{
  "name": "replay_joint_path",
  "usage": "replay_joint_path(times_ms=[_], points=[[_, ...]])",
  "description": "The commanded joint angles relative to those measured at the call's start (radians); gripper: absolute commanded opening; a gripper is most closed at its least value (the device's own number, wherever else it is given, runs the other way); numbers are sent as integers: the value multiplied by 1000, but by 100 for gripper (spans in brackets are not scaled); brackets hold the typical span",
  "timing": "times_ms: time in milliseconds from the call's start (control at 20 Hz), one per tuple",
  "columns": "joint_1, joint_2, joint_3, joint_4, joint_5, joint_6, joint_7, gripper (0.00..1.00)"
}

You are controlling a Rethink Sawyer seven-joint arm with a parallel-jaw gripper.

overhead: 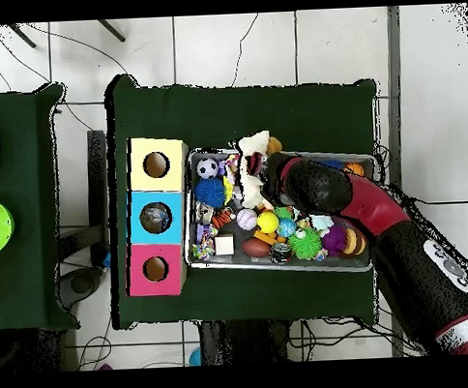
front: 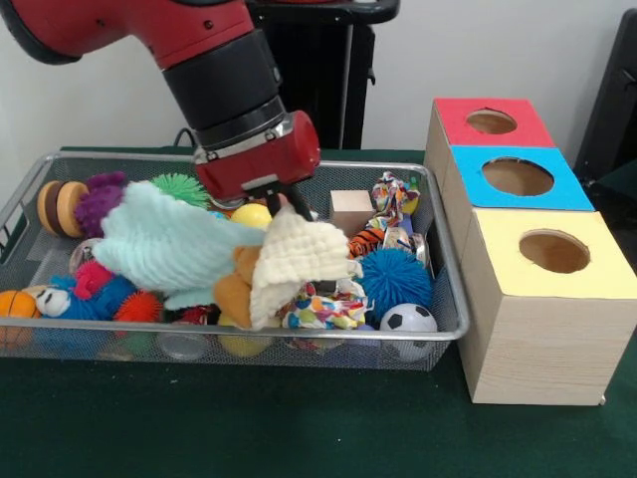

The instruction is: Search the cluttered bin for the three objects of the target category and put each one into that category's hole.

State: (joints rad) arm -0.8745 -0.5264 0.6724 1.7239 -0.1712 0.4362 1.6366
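Bin (front: 453,299): cluttered, cloths draped over toys.
Gripper (front: 284,206): closed on cream cloth (front: 294,261).
Advice: cloth should be lifted clear, slowly.

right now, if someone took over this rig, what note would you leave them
Gripper: raised above the middle of the bin, fingers pinching a cloth. A cream cloth hangs right under it; a mint cloth lies beside that.
Boxes: red, blue and yellow holes stand in a row beside the bin. In the overhead view something seems to sit in the blue hole; the other two look empty.
Bin is still full: blue spiky ball, soccer ball, wooden block, more toys.
Left: target category unclear; sorting looks mostly undone.
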Motion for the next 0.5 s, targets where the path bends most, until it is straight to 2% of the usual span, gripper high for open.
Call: replay_joint_path(times_ms=[50, 250, 500], points=[[43, -26, 90, 75, 65, -94, 173, 0], [83, -45, 69, 67, 87, -84, 190, 0], [75, -41, 48, 70, 77, -24, 112, 0]])
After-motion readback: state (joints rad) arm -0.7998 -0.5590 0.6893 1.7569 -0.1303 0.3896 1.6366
